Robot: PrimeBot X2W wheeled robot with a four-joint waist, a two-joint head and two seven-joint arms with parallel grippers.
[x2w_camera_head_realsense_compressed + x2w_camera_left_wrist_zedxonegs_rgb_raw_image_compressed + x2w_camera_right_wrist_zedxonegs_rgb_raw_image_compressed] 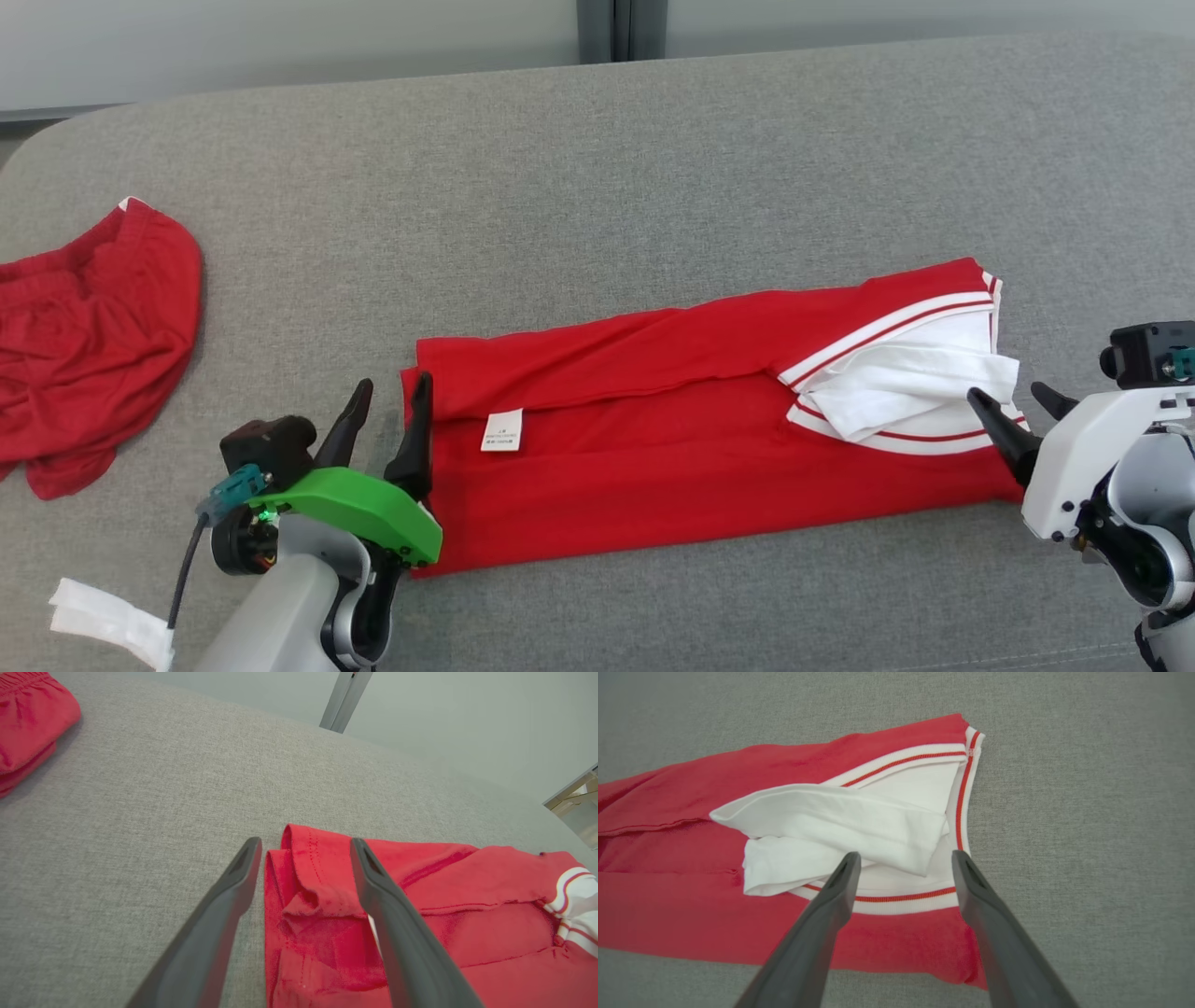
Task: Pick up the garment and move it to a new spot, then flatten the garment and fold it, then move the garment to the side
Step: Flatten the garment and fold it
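Note:
The garment (672,420) is a red shirt with white, red-striped trim, folded into a long band across the grey cushion. Its white collar part (920,378) lies at the right end, and a small white label (502,429) shows near the left end. My left gripper (390,392) stands open at the band's left end, one finger above the cloth edge and one over bare cushion; the left wrist view shows the garment (420,914) with the folded hem between the fingers (303,844). My right gripper (1019,399) is open over the right end, above the garment (784,826), nothing pinched (903,856).
Another red garment (89,336) lies crumpled at the cushion's left edge, also seen as the red garment (28,723) in the left wrist view. A white scrap (107,621) sits at the lower left. The grey cushion (597,187) stretches bare behind the shirt, with a pale wall beyond.

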